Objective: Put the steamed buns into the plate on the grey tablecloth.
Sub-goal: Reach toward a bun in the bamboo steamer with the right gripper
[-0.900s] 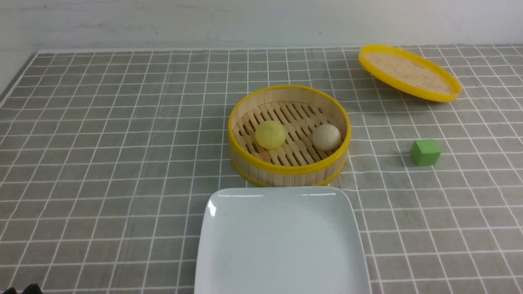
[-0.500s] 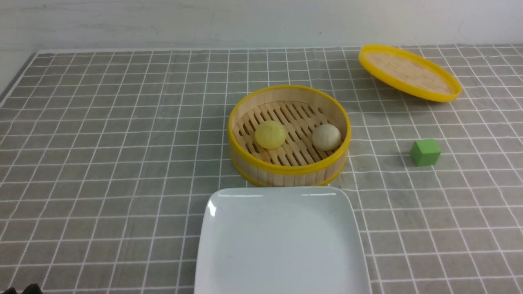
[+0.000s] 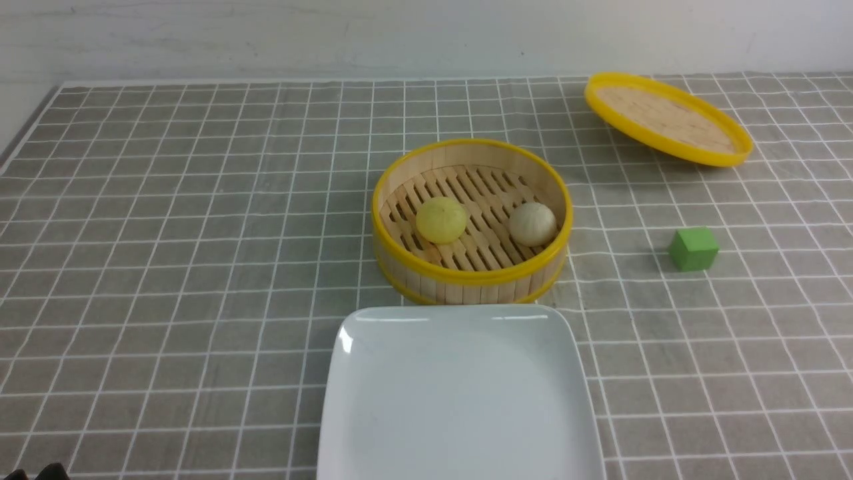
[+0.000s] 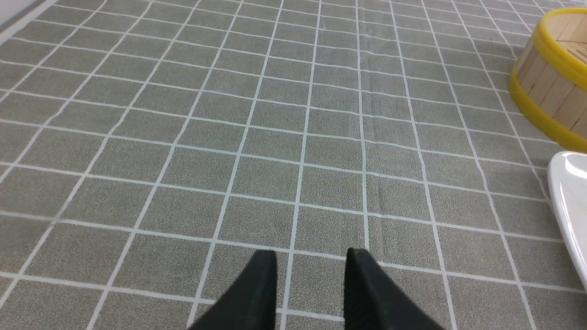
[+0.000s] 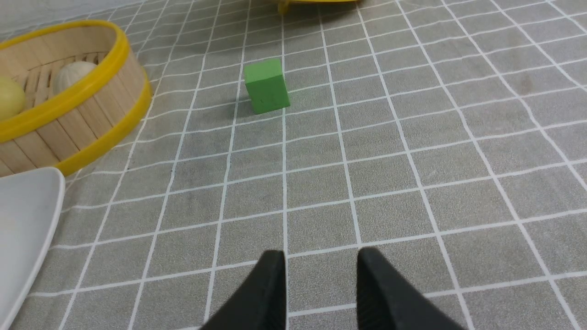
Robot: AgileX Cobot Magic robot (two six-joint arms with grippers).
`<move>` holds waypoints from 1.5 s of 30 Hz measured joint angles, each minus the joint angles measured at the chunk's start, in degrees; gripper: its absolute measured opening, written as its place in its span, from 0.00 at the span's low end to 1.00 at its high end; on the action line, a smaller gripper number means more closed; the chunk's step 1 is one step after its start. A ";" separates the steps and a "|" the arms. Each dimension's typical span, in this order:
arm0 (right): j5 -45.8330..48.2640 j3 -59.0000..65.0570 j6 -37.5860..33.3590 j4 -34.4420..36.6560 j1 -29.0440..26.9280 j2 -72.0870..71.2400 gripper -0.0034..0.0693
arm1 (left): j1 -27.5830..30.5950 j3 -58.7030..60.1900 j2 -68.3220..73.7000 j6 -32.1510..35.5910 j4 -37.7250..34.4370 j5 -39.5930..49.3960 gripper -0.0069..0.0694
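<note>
Two buns (image 3: 440, 219) frontally, left claw (image 4: 311, 253), right claw (image 5: 321, 253) parted

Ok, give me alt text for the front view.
A yellow bun and a beige bun sit in an open steamer on a grey checked cloth, behind an empty white plate. A lid and a green cube are farther right.

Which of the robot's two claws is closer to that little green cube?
Right. The right gripper has the green cube ahead of it on the cloth; the left gripper is on the other side of the steamer and plate.
</note>
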 joint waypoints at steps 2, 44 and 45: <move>0.00 0.00 0.00 0.00 0.00 0.00 0.38 | 0.00 0.00 0.00 0.00 0.00 0.00 0.41; 5.63 -23.57 4.91 13.77 0.00 10.82 0.03 | 0.00 -18.63 6.16 -12.61 -26.49 8.40 0.13; 8.28 -25.68 4.75 11.09 0.00 14.11 0.03 | 0.00 -21.22 9.40 -11.68 -25.57 12.80 0.11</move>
